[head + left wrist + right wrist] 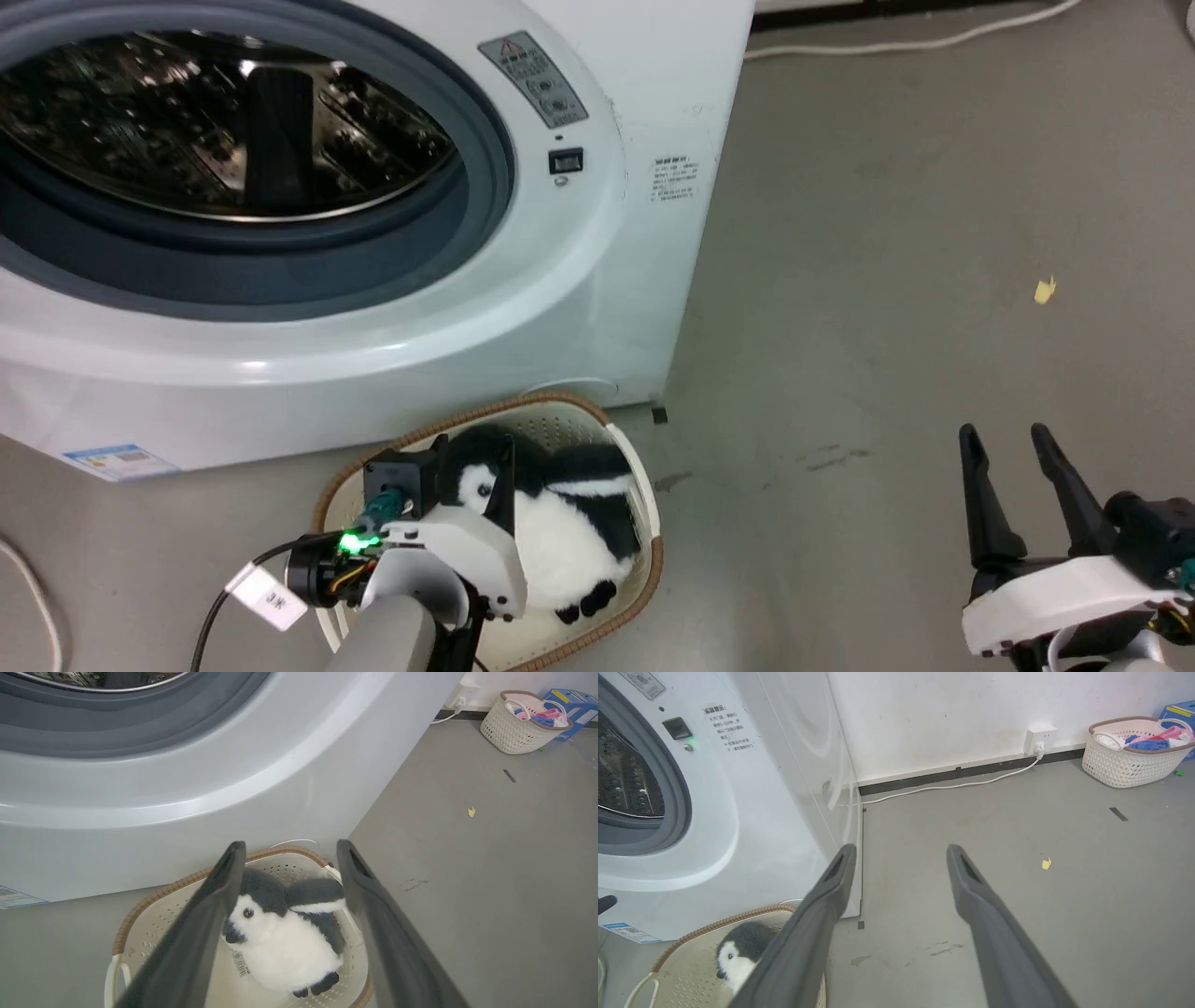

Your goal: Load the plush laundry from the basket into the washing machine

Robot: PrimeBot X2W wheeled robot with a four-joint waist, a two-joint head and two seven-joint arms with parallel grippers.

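The black-and-white plush penguin lies in the cream basket, which sits on the floor against the washing machine. The machine's porthole stands open above it, showing the steel drum. My left gripper hovers open over the basket's left half. In the left wrist view its fingers straddle the penguin from above without touching it, and the basket rim shows. My right gripper is open above bare floor to the right; past its gripper the penguin's head peeks out.
A second white basket with coloured clothes stands by the far wall, beside a blue box. A wall outlet feeds a white cable along the skirting. A yellow scrap lies on open grey floor right of the machine.
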